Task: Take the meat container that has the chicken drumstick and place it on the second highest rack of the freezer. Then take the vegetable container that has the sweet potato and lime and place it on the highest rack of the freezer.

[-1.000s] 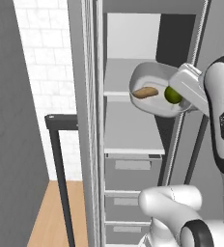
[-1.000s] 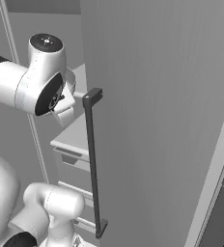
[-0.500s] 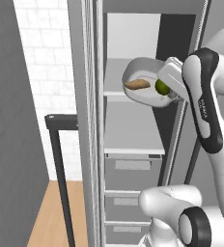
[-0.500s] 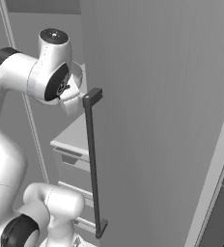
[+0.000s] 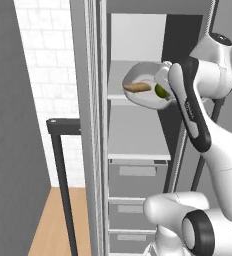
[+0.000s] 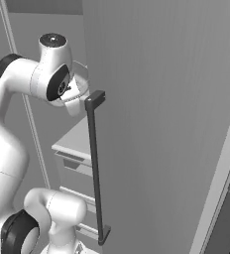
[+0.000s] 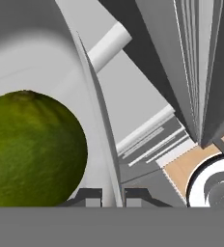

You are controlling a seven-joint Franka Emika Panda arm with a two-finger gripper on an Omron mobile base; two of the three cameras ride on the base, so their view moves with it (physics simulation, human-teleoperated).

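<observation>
Since a second ago the arm has lifted and swung the vegetable container (image 5: 145,90) leftward and up; it now sits tilted in the air at the front edge of the highest rack (image 5: 133,81) of the freezer (image 5: 138,130), where before it hung lower and further right. Base cameras look unchanged, so this is arm motion, not a drive.

Gripper (image 7: 113,197) is clenched on the container's rim (image 7: 100,130): in the hand view the thin white wall runs straight down between the two dark finger tips (image 7: 91,195). Lime (image 7: 32,149) lies inside the bowl right against that wall, filling the left of the hand view. In the left base view the sweet potato (image 5: 137,87) lies across the bowl's middle with the lime at its right, next to the wrist. Container leans with its open side turned toward the camera.

Second highest rack (image 5: 138,150) is below, a flat white shelf; whether the meat container is on it I cannot tell from this angle. Grey drawers (image 5: 137,177) stack under that shelf.

Right base view: open freezer door (image 6: 161,124) with its dark vertical handle (image 6: 94,168), the wrist just left of the handle's top end.
</observation>
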